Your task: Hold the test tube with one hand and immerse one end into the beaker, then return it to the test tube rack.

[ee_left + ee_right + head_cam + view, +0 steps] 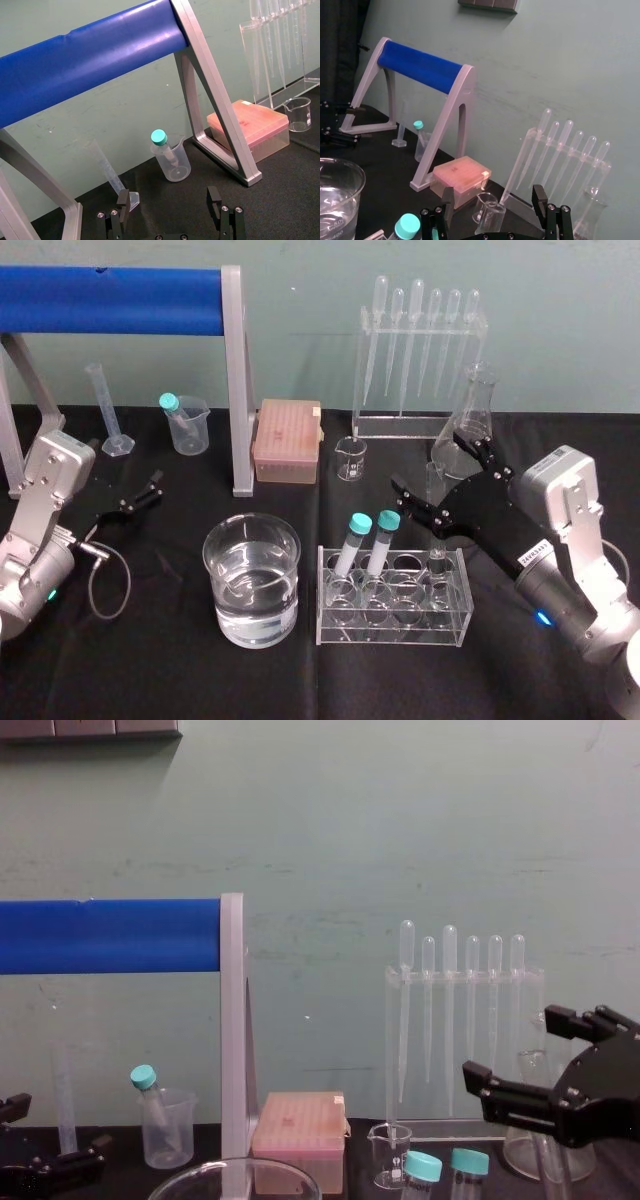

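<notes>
- The beaker [222, 565] sits closest, at the front of the black table [150, 665], roughly half full of clear liquid; nothing is dipped in it.
- Just to its right is the clear rack [395, 632], near it but not touching.
- Two teal-capped tubes [352, 540] lean in the rack's back row, towards its left end.
- The test tube [434, 485] stands upright in the rack's back right corner, its open top well above the rack.
- The right gripper [430, 462] reaches in from the right at the height of the tube's upper part. Its fingers are spread wide, one on each side of the tube, and they are not clamped on it. I cannot tell whether either finger touches the glass.
- From the right wrist, the two black fingers [538, 196] stand far apart, with a small glass beaker [489, 211] beyond the gap.
- The left gripper [157, 486] rests low over the table on the far left, well away from the beaker and rack, fingers apart and holding nothing.
- At the back left, a blue roller [110, 300] lies across grey frames.
- Below it are a thin measuring cylinder [108, 410] and a small plastic beaker [192, 430] with a capped tube leaning in it.
- A pink tip box [287, 443] sits behind the beaker.
- A pipette stand [418, 350] and a conical flask [468, 430] are behind the rack.
</notes>
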`<state>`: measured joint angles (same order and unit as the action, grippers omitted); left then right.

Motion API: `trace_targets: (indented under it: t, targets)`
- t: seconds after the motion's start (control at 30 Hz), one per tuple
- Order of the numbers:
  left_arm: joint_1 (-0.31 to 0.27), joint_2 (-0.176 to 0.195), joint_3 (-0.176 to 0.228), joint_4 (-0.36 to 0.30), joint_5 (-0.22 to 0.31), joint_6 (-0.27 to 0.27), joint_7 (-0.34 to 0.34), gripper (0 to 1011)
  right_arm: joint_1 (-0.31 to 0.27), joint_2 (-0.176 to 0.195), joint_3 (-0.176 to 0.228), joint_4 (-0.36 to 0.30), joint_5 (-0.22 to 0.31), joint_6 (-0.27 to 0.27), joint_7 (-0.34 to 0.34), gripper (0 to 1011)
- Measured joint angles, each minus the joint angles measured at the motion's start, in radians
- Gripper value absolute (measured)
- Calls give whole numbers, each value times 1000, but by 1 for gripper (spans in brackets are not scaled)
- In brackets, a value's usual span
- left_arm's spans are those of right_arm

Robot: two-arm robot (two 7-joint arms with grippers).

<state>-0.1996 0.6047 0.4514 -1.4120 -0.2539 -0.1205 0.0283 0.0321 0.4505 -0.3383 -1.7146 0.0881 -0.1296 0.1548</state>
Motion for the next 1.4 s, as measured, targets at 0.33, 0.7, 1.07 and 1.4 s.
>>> trace_targets:
  t: [0.33,0.7,1.07,1.4]
  targets:
    - [0,0,0,0,0,0,0,1000,17,-35,12,65,22,-23,63,1003]
    - [0,0,0,0,0,0,0,1000,9,-67,32,92,40,-27,103,1003]
    - [0,0,0,0,0,0,0,1000,-21,-104,75,110,101,-59,154,1003]
    - [0,0,0,0,0,0,0,1000,-27,-130,103,132,165,-74,190,1003]
